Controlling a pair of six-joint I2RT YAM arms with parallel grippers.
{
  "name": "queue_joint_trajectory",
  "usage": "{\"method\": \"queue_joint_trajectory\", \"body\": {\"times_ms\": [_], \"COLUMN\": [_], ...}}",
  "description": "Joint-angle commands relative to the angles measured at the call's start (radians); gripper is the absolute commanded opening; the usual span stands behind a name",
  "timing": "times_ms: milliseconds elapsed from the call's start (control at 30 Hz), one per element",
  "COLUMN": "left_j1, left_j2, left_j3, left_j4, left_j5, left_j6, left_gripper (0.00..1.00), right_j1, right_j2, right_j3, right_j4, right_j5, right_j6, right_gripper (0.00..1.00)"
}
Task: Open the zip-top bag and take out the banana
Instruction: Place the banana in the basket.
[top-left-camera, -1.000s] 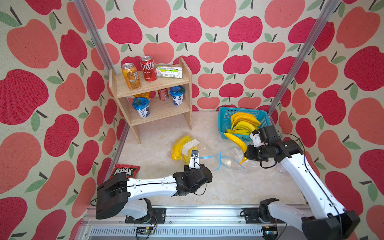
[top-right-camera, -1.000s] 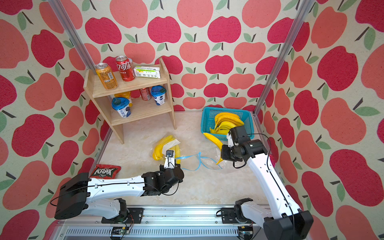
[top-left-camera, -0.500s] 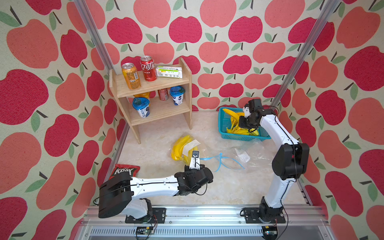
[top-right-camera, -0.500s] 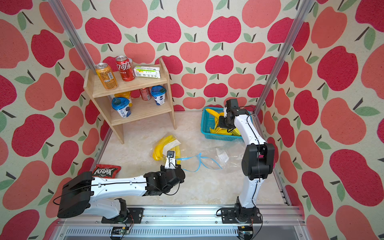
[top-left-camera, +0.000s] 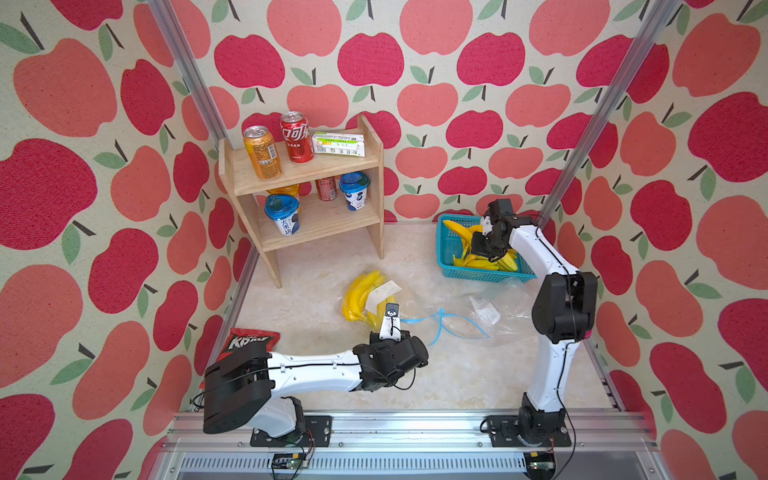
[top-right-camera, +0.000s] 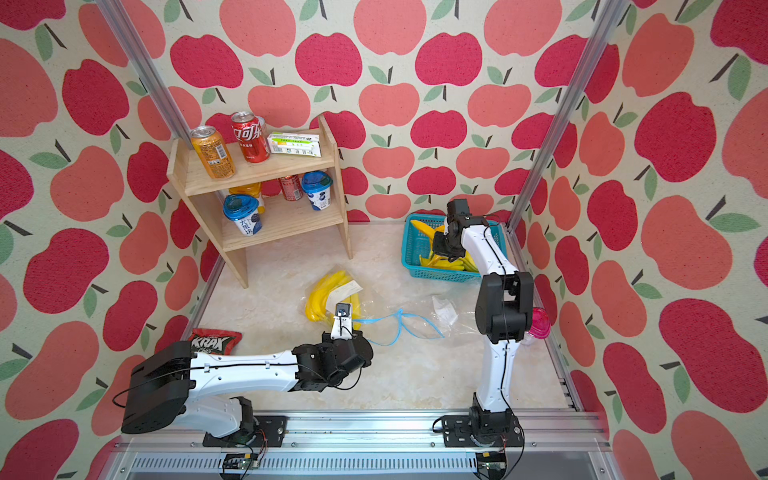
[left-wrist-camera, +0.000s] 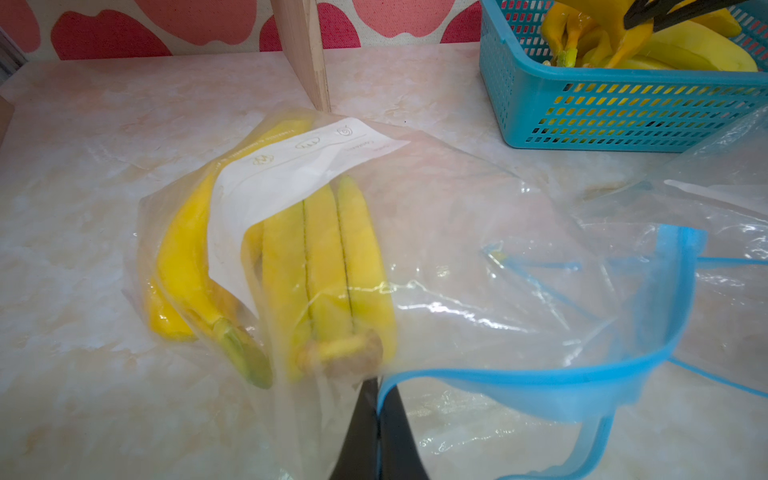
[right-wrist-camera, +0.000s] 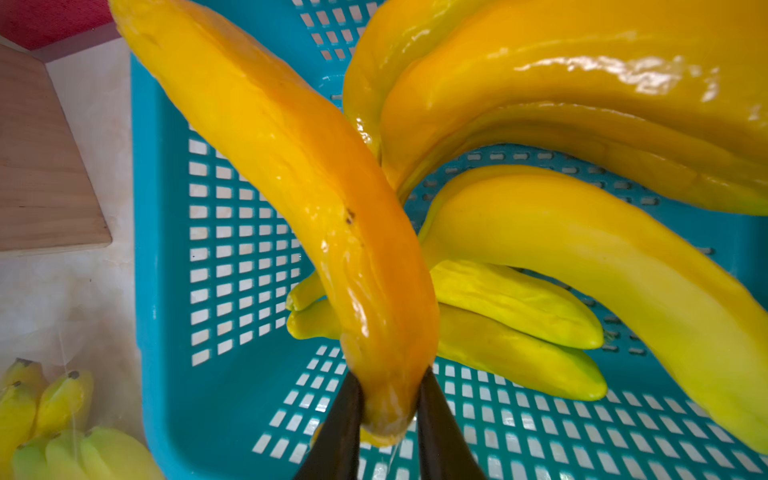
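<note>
The clear zip-top bag (top-left-camera: 409, 309) (left-wrist-camera: 457, 249) lies mid-table, its blue zip rim (left-wrist-camera: 540, 386) gaping. A yellow bunch (top-left-camera: 361, 293) (left-wrist-camera: 324, 257) lies inside under a white label. My left gripper (top-left-camera: 391, 311) (top-right-camera: 341, 311) (left-wrist-camera: 377, 399) is shut on the bag's rim beside the bunch's stem. My right gripper (top-left-camera: 473, 245) (top-right-camera: 438, 245) (right-wrist-camera: 388, 399) is shut on the end of a single banana (top-left-camera: 457, 230) (top-right-camera: 422, 228) (right-wrist-camera: 311, 187), held just above the blue basket (top-left-camera: 482, 274) (right-wrist-camera: 174, 291).
Several more bananas (right-wrist-camera: 582, 249) lie in the basket at the back right. A wooden shelf (top-left-camera: 307, 174) with cans and cups stands at the back left. A Krax chip bag (top-left-camera: 247, 343) lies front left. Loose clear plastic (top-left-camera: 486, 309) lies by the right arm.
My right arm has carried the banana from beside the bag's mouth back to the basket, where it now hangs. The left gripper has kept its hold on the bag.
</note>
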Motion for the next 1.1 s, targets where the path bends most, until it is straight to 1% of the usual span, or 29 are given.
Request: {"method": "queue_joint_trajectory", "body": {"times_ms": [0, 67, 133, 267, 367, 433, 500, 567, 600, 667, 733, 833, 933, 1067], "left_j1": [0.0, 0.0, 0.0, 0.0, 0.0, 0.001, 0.0, 0.0, 0.001, 0.0, 0.0, -0.001, -0.002, -0.004], "left_j2": [-0.004, 0.002, 0.003, -0.002, -0.002, -0.005, -0.008, -0.008, -0.008, -0.009, -0.008, -0.012, -0.026, -0.054], "left_j3": [0.007, 0.016, 0.015, 0.012, 0.016, 0.015, 0.012, 0.013, 0.015, 0.016, 0.018, 0.022, 0.021, 0.019], "left_j4": [-0.025, -0.044, -0.061, -0.061, -0.065, -0.068, -0.065, -0.065, -0.065, -0.063, -0.061, -0.064, -0.072, -0.086], "left_j5": [-0.009, -0.009, -0.013, -0.019, -0.021, -0.021, -0.019, -0.017, -0.017, -0.017, -0.018, -0.022, -0.027, -0.039], "left_j6": [-0.017, -0.032, -0.05, -0.053, -0.05, -0.054, -0.053, -0.05, -0.05, -0.05, -0.05, -0.05, -0.054, -0.06], "left_gripper": [0.0, 0.0, 0.0, 0.0, 0.0, 0.0, 0.0, 0.0, 0.0, 0.0, 0.0, 0.0, 0.0, 0.0], "right_j1": [-0.007, -0.006, -0.002, 0.028, 0.038, 0.043, 0.043, 0.043, 0.044, 0.053, 0.068, 0.096, 0.141, 0.216], "right_j2": [-0.01, 0.016, 0.031, 0.044, 0.062, 0.055, 0.046, 0.026, 0.004, -0.057, -0.147, -0.289, -0.453, -0.662], "right_j3": [0.003, 0.031, 0.037, 0.03, 0.035, 0.013, 0.005, 0.006, 0.003, -0.014, -0.054, -0.134, -0.263, -0.499], "right_j4": [0.014, -0.005, -0.017, -0.015, -0.037, -0.032, -0.028, -0.029, -0.024, -0.003, 0.03, 0.071, 0.109, 0.178], "right_j5": [0.026, 0.031, 0.006, 0.041, 0.031, 0.038, 0.041, 0.048, 0.049, 0.065, 0.084, 0.086, 0.075, -0.006], "right_j6": [-0.06, -0.053, -0.038, -0.051, -0.05, -0.046, -0.038, -0.022, -0.014, -0.004, 0.002, 0.004, -0.001, -0.008], "right_gripper": [0.17, 0.17, 0.17, 0.22, 0.29, 0.46, 0.47, 0.56, 0.6, 0.61, 0.65, 0.66, 0.66, 0.64]}}
